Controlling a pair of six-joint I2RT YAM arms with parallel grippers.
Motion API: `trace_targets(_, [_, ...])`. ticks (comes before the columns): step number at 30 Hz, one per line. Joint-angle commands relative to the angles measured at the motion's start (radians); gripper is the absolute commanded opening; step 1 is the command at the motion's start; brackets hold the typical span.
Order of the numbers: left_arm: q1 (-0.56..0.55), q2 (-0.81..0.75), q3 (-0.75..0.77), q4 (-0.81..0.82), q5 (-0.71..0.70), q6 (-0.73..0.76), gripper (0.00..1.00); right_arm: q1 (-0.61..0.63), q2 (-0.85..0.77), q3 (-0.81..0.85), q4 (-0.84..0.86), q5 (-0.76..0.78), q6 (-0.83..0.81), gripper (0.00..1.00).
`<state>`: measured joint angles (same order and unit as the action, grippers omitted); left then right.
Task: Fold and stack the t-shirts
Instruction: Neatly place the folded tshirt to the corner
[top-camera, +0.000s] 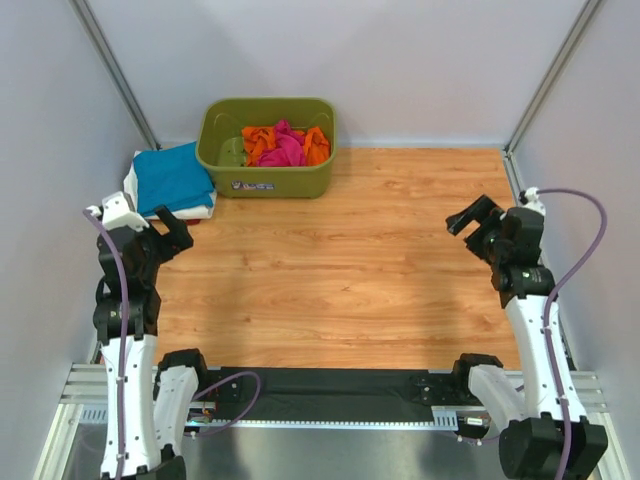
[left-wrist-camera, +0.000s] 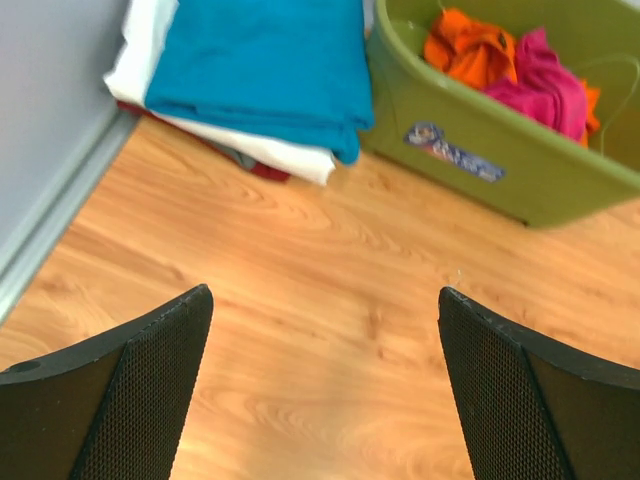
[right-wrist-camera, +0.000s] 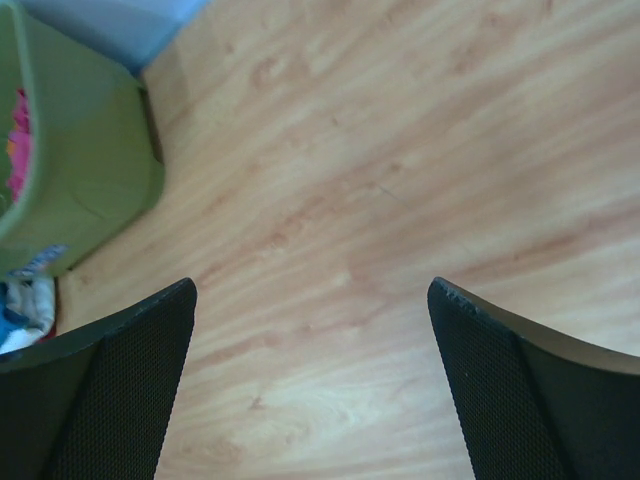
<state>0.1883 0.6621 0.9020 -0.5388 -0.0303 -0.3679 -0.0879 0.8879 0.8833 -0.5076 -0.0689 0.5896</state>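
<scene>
A folded teal-blue t-shirt (top-camera: 172, 177) lies on top of a folded white one (top-camera: 190, 212) in a stack at the back left; the left wrist view shows both, the teal one (left-wrist-camera: 262, 68) above the white one (left-wrist-camera: 270, 150). Crumpled pink (top-camera: 284, 150) and orange (top-camera: 260, 140) t-shirts lie in the olive-green tub (top-camera: 268, 183); they also show in the left wrist view, the pink one (left-wrist-camera: 545, 85) beside the orange one (left-wrist-camera: 468, 50). My left gripper (top-camera: 172, 230) is open and empty, just in front of the stack. My right gripper (top-camera: 470, 217) is open and empty at the right.
The tub stands at the back centre-left against the wall. Grey walls close in the left, back and right sides. A black strip (top-camera: 320, 385) runs along the near edge of the wooden table (top-camera: 340, 270).
</scene>
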Motion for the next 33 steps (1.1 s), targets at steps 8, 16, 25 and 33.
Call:
trace_targets(8, [-0.107,-0.137,-0.116,-0.047,-0.072,-0.016,0.99,0.002,-0.024,-0.112,0.072,-0.045,0.023,1.0])
trace_targets(16, [-0.127,-0.173,-0.152,-0.047,-0.1,0.009,1.0,0.002,-0.012,-0.075,0.061,-0.039,0.029,1.0])
trace_targets(25, [-0.147,-0.179,-0.167,-0.055,-0.1,0.027,1.0,0.002,0.002,-0.046,0.057,-0.039,0.012,1.0])
trace_targets(33, [-0.15,-0.188,-0.183,-0.049,-0.082,0.035,0.99,0.002,-0.01,-0.027,0.023,-0.04,-0.017,1.0])
